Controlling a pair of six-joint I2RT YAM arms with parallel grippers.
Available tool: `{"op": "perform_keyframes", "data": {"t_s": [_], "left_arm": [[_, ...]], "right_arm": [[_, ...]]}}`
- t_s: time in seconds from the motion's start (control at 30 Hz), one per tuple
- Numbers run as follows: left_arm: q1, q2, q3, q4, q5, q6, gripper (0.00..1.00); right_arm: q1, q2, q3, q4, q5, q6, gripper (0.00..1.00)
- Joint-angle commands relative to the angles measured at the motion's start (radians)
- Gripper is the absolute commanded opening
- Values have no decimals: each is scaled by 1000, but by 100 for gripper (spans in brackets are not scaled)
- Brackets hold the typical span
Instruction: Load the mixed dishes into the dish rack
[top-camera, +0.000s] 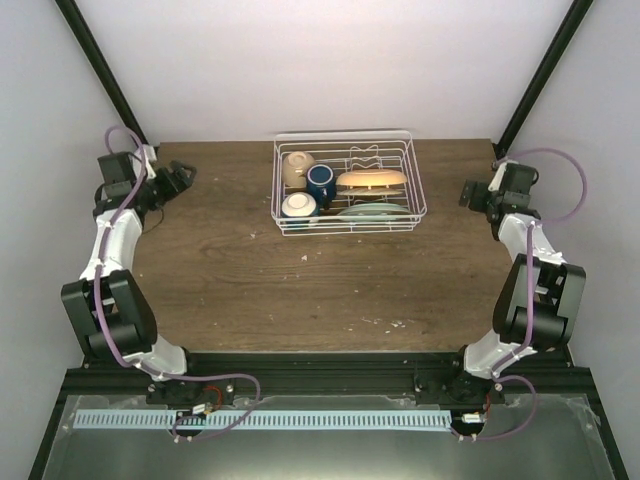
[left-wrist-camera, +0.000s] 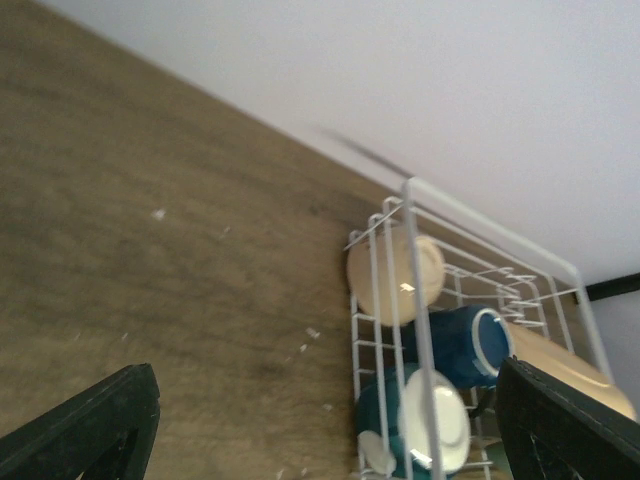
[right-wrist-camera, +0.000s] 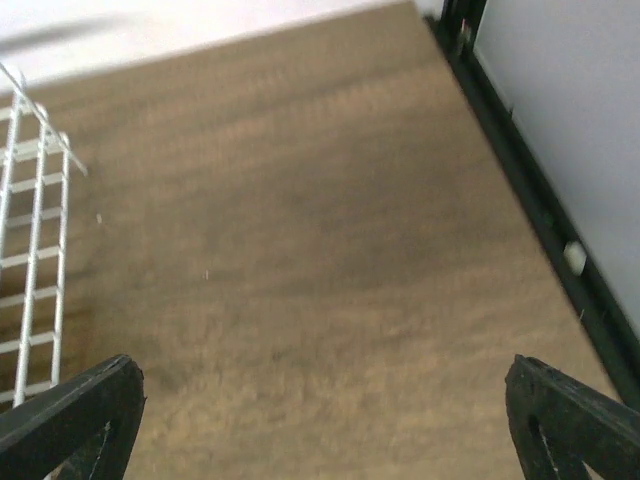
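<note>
The white wire dish rack stands at the back middle of the table. Inside it, on the left, are a cream bowl, a dark blue mug and a white bowl with a blue outside. On the right, an orange-yellow plate and a pale-green-rimmed plate sit among the prongs. My left gripper is open and empty at the back left, well away from the rack. My right gripper is open and empty at the back right. The left wrist view shows the rack, cream bowl, mug and white bowl.
The wooden table carries a few small white specks. Black frame struts rise at both back corners. In the right wrist view the rack's end wall is at the left and a black rail runs along the table's right edge.
</note>
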Motion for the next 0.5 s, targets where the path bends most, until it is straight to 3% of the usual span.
{"op": "perform_keyframes", "data": {"t_s": [0.0, 0.47], "left_arm": [[-11, -71, -95, 61, -89, 11, 93], [-29, -118, -158, 66, -137, 34, 93]], "right_arm": [[1, -53, -72, 61, -25, 64, 100], [3, -70, -124, 58, -34, 50, 100]]}}
